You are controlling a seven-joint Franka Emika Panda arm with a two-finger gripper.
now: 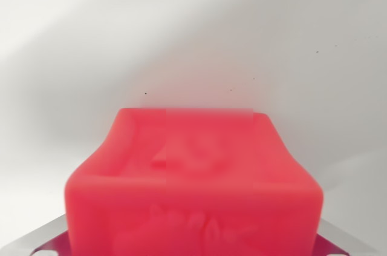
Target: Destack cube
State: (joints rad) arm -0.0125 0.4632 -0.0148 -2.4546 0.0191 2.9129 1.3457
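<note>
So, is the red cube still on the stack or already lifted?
Cannot tell. The red cube fills the wrist view, blurred; nothing beneath it shows, only metal parts at the bottom corners.

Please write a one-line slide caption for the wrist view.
Wrist view: a blurred red cube fills the lower frame, very close to the camera, above a plain white surface.

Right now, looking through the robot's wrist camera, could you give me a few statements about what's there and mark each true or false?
1. The cube is red. True.
2. The cube fills the upper half of the wrist view. False: it sits in the lower half, close and blurred.
3. The surface behind it is pale and nearly bare. True.
4. A second, blue cube lies beside it. False: only one cube shows.
5. Metal parts show at the bottom corners. True.
</note>
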